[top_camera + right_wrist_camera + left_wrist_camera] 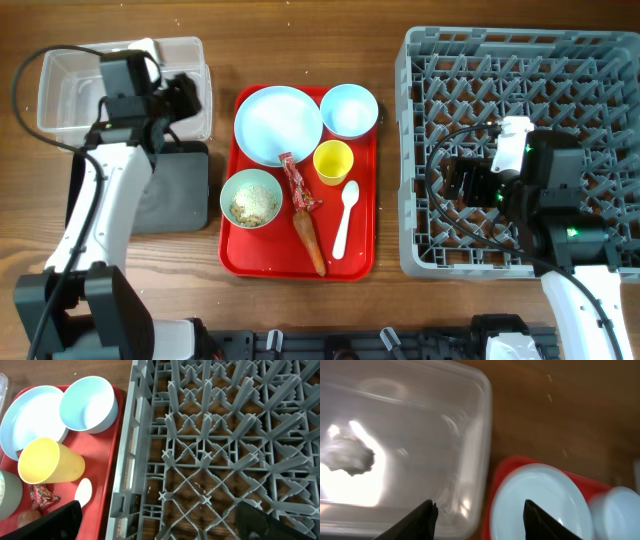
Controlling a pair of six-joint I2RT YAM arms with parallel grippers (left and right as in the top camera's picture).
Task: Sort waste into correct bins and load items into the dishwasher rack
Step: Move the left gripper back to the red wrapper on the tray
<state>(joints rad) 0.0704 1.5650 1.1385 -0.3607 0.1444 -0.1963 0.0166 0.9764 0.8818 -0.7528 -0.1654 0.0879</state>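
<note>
A small white crumpled scrap (347,455) lies in the clear tub (60,90). My left gripper (479,515) is open and empty over the tub's right end (188,95). The red tray holds the white plate (278,123), pale blue bowl (349,109), yellow cup (333,161), pale green bowl (251,198) with rice scraps, red wrapper (297,182), carrot (310,238) and white spoon (345,218). My right gripper (160,520) is open and empty above the left part of the grey rack (520,60). The cup (50,462) and blue bowl (87,402) show left of it.
The black tray (185,190) sits just below the clear tub, partly under my left arm. The red serving tray (368,255) lies between the bins and the rack. Bare wooden table shows in front of the tray.
</note>
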